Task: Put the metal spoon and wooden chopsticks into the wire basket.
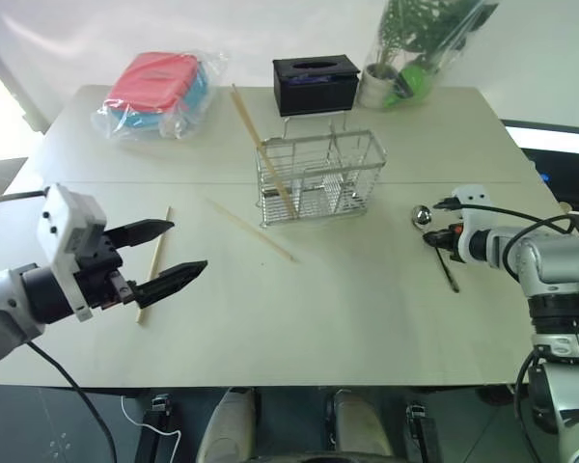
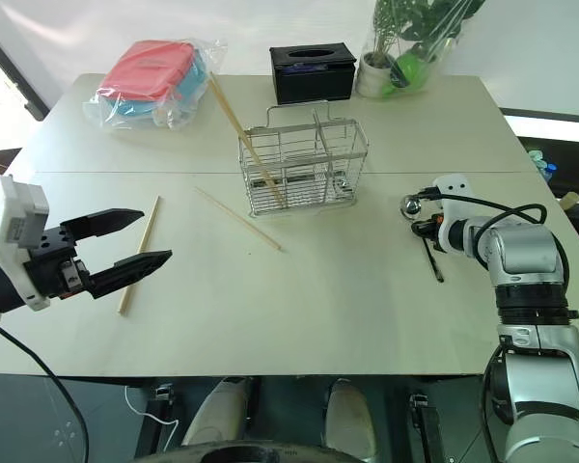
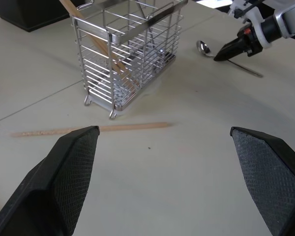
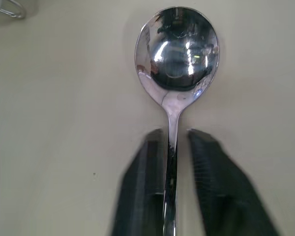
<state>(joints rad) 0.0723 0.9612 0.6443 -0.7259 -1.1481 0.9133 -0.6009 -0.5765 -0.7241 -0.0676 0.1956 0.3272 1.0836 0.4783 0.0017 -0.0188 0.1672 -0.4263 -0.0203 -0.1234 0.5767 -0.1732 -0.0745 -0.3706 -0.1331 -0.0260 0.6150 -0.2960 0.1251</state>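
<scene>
Left gripper (image 1: 166, 253) spread — right gripper (image 4: 174, 140) pinching metal spoon (image 4: 177, 59), handle end hidden.

Metal spoon (image 4: 177, 54): polished bowl, mirror-glossy. Wire basket (image 1: 318, 174): bright silver metal wire. Wooden chopsticks (image 1: 253, 231): pale, matt wood. Table (image 1: 367, 309): smooth, matt, off-white. Left end effector (image 3: 162, 177): black fingers, finely textured pads. Bag (image 1: 159, 92): clear glossy plastic.

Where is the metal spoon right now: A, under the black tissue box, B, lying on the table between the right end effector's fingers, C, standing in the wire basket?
B: the metal spoon lies on the table, its handle between the right end effector fingers.
</scene>
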